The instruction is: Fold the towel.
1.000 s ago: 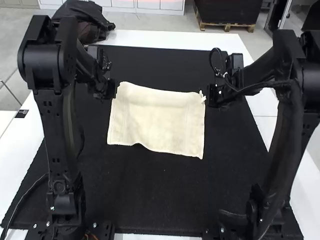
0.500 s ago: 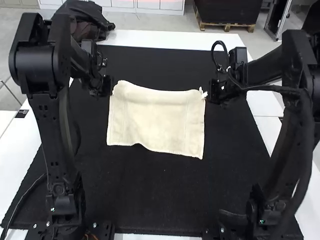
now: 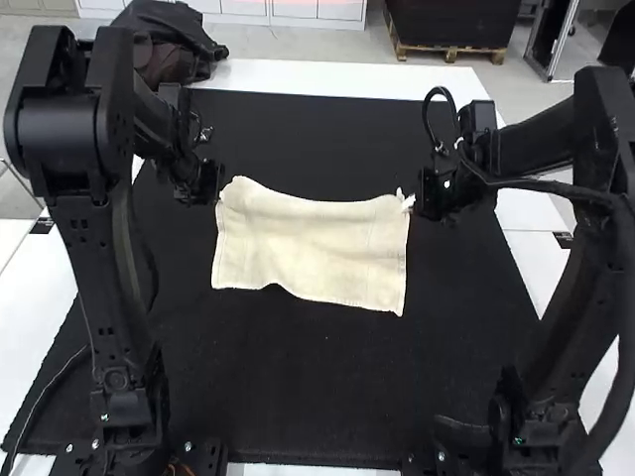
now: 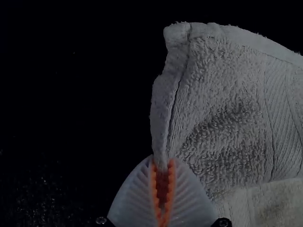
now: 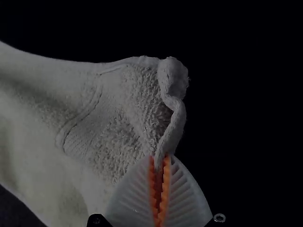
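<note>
Towel (image 3: 313,253), cream and ribbed near its ends, is spread wide, its far edge sagging, over the middle of the black mat (image 3: 317,387). Its far-left corner area is pinched by the left gripper (image 3: 216,190), its far-right by the right gripper (image 3: 417,200). Bare mat is seen towards the near edge.

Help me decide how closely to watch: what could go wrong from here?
The left gripper and right gripper each pinch only a narrow bit of the towel, so either side might slip free. Its far edge sags between them, so the fold could land wavy. Curled cloth at the right gripper could leave a crease.
</note>
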Motion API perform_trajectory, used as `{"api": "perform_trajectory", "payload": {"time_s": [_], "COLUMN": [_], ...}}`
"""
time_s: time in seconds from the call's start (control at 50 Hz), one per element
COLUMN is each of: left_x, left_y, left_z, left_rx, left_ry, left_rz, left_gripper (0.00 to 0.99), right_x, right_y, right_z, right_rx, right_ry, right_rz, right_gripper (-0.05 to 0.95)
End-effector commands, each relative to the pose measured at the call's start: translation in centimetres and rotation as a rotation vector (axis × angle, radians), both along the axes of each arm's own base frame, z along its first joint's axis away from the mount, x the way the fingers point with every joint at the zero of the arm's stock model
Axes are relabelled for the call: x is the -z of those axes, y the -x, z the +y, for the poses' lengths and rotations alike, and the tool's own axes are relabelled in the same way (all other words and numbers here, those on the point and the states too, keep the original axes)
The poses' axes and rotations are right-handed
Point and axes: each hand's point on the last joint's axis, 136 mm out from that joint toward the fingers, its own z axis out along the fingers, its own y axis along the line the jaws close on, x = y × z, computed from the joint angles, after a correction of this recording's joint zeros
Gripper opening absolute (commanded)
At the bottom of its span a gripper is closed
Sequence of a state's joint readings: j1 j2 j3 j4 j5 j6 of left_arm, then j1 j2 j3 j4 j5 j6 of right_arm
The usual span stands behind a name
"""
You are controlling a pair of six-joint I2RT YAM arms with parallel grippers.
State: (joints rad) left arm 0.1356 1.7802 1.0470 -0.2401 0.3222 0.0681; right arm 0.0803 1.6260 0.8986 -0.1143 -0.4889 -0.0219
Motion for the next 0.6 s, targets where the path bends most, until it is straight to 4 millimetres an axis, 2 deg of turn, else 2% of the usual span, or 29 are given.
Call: {"api": "perform_trajectory", "payload": {"time_s": [0.0, 0.34, 0.58], "left_x": [-0.8, -0.6, -1.1], "left_y": [0.5, 3.0, 4.2], "left_z": [1.2, 1.2, 1.0], "left_rx": [-0.01, 0.002, 0.008], "left_ry": [-0.026, -0.035, -0.038], "left_rz": [-0.024, -0.019, -0.028], "left_gripper": [0.026, 0.026, 0.026], "right_x": [-0.9, -0.9, 0.2], "right_y": [0.5, 2.4, 4.5], "right_z": [-0.8, -0.8, -0.6], "right_rx": [0.007, 0.008, -0.017], "right_ry": [-0.008, -0.011, -0.018], "right_rz": [-0.022, -0.011, 0.034], "right_gripper": [-0.02, -0.02, -0.02]}}
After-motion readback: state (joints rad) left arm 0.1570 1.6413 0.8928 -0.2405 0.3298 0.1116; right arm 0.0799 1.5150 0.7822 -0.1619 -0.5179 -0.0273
